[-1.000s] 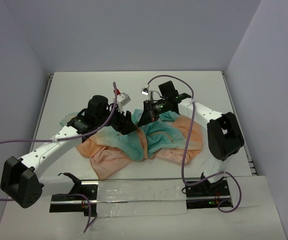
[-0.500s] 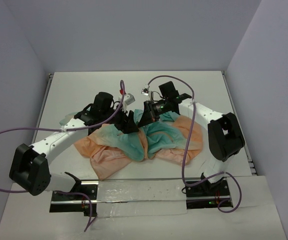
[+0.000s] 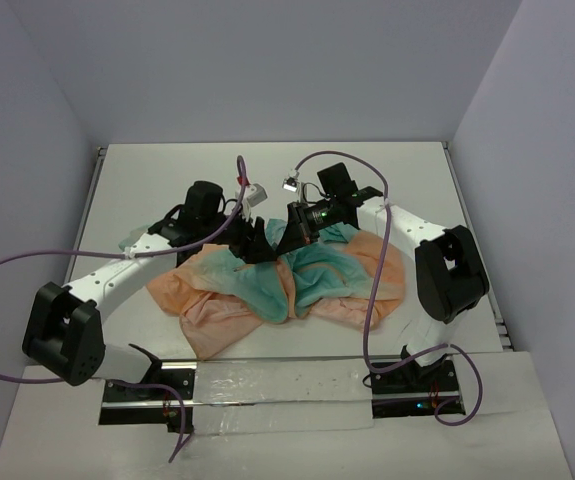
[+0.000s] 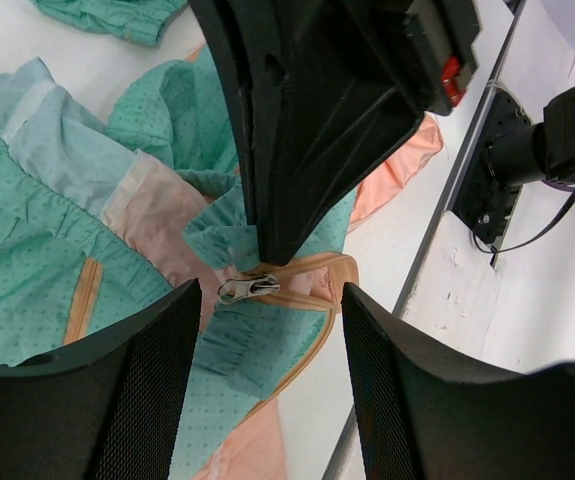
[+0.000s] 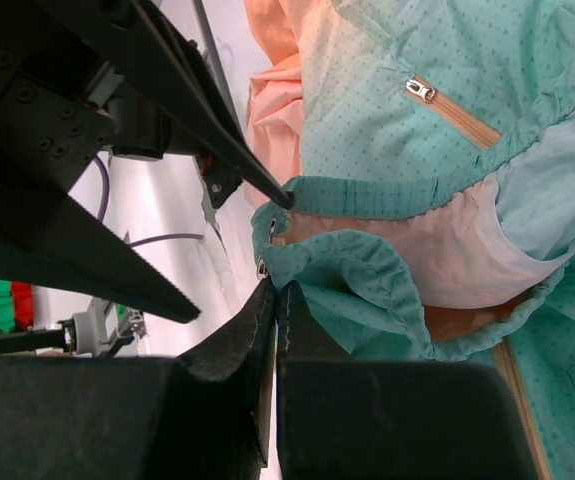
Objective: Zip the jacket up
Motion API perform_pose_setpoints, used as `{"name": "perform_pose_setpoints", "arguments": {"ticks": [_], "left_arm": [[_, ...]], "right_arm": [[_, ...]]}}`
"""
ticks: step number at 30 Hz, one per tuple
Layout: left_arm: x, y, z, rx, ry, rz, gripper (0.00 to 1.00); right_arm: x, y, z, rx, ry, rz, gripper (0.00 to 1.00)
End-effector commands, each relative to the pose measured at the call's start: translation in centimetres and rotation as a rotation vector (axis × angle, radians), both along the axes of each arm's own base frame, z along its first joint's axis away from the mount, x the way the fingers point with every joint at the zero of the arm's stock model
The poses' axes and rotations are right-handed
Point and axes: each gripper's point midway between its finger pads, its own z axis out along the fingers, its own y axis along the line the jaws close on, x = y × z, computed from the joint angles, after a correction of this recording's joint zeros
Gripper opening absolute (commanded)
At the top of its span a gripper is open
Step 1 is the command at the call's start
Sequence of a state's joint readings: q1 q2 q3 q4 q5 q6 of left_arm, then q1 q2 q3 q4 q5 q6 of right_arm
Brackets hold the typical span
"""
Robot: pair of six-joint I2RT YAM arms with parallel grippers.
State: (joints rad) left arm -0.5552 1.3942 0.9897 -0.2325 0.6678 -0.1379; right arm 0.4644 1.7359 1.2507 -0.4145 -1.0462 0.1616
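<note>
The white table [image 3: 267,170] filled the middle of the overhead view. The jacket [image 3: 317,280] lay crumpled on it, just below the centre of the frame, with peach-orange cloth toward the lower left and right and teal-green in the middle. A small teal piece showed at the left, beside the left arm [image 3: 117,275]. That arm reached in from the lower left, and the right arm [image 3: 407,225] curved in from the right. Their ends met over the upper middle of the garment.

In the left wrist view, the left gripper [image 4: 267,310] hung low over the cloth. Its fingers [image 4: 137,380] stood well apart and held nothing. The right gripper [image 4: 272,245] came down from the top of that frame onto a gathered teal hem. In its own view the jaws were pressed together, with a fold of that hem pinched at their tips.

The small silver zipper pull [image 4: 247,290] lay on its peach tape just below that pinched fold, between the left fingers and touching neither.
</note>
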Motion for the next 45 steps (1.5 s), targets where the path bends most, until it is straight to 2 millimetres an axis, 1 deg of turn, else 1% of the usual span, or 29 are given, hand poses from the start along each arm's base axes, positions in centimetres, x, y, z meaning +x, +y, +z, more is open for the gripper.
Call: {"name": "perform_pose_setpoints", "arguments": {"ticks": [1,9,12,16,19,21,23,24,29,36,45], "left_arm": [[0.5,-0.6,0.9,-0.036,-0.031,-0.019,0.64],[0.7,-0.6,0.8,-0.041,-0.039,-0.011,0.62],[0.5,-0.8,0.7,-0.050,-0.028,-0.027,0.60],[0.5,-0.9,0.3,-0.049,-0.007,-0.029,0.59],[0.4,-0.9,0.3,-0.051,-0.003,-0.033,0.59],[0.4,-0.9,0.1,-0.047,-0.001,-0.031,0.60],[0.5,-0.9,0.0,-0.039,0.002,-0.027,0.65],[0.5,-0.8,-0.1,-0.037,0.005,-0.025,0.66],[0.2,-0.8,-0.2,-0.041,0.010,-0.027,0.58],[0.2,-0.8,0.0,-0.048,0.008,-0.030,0.51],[0.1,-0.6,0.7,-0.037,-0.022,-0.013,0.49]], "right_arm": [[-0.3,-0.3,2.6,0.044,-0.059,0.017,0.00],[-0.5,-0.3,2.5,0.045,-0.052,0.021,0.00],[-0.5,-0.3,2.4,0.044,-0.050,0.021,0.00],[-0.5,-0.3,2.5,0.042,-0.053,0.023,0.00],[-0.5,-0.3,2.7,0.046,-0.054,0.024,0.00],[-0.6,-0.3,2.7,0.049,-0.054,0.026,0.00],[-0.6,-0.3,2.7,0.049,-0.052,0.026,0.00],[-0.6,-0.3,2.7,0.048,-0.052,0.026,0.00],[-0.7,-0.3,2.5,0.047,-0.048,0.026,0.00],[-0.6,-0.3,2.3,0.045,-0.043,0.028,0.00],[-0.5,-0.3,2.3,0.042,-0.043,0.022,0.00]]}}
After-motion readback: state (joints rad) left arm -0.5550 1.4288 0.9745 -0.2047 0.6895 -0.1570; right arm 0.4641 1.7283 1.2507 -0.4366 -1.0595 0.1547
